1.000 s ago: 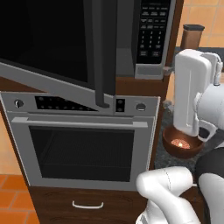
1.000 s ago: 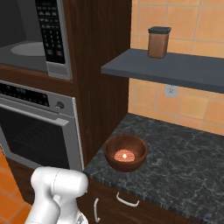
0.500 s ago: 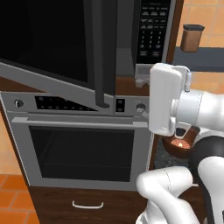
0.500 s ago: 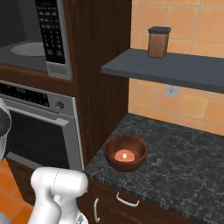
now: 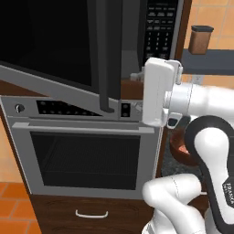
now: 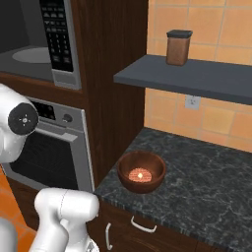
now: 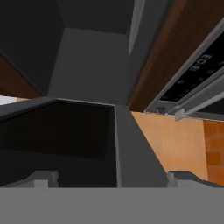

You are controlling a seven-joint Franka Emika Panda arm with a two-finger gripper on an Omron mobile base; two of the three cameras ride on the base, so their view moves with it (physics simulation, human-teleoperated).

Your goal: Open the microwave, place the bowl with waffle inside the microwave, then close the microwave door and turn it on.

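Observation:
The microwave [image 5: 137, 41] stands open, with its door [image 5: 50, 45] of black glass swung out toward me and its keypad [image 5: 160, 25] at the right. Its grey turntable [image 6: 30, 54] lies inside, left of the keypad [image 6: 56, 37]. My gripper [image 5: 138, 91] hangs open just right of the door's free edge [image 5: 109, 59], holding nothing. In the hand view the fingertips [image 7: 43, 178] stand wide apart, and the door's glass [image 7: 57, 131] and grey frame [image 7: 133, 153] lie close ahead. The reddish-brown bowl [image 6: 141, 171] sits on the dark stone counter with the small waffle [image 6: 139, 174] in it.
A silver wall oven [image 5: 84, 155] with a bar handle sits below the microwave, a drawer [image 5: 91, 214] under it. A brown canister [image 6: 177, 47] stands on the grey shelf [image 6: 197, 78] above the counter [image 6: 211, 187]. My arm covers most of the bowl [image 5: 177, 148] in the left base view.
My hand has swung left from above the bowl to the open door's edge. The door, bowl and canister have stayed put.

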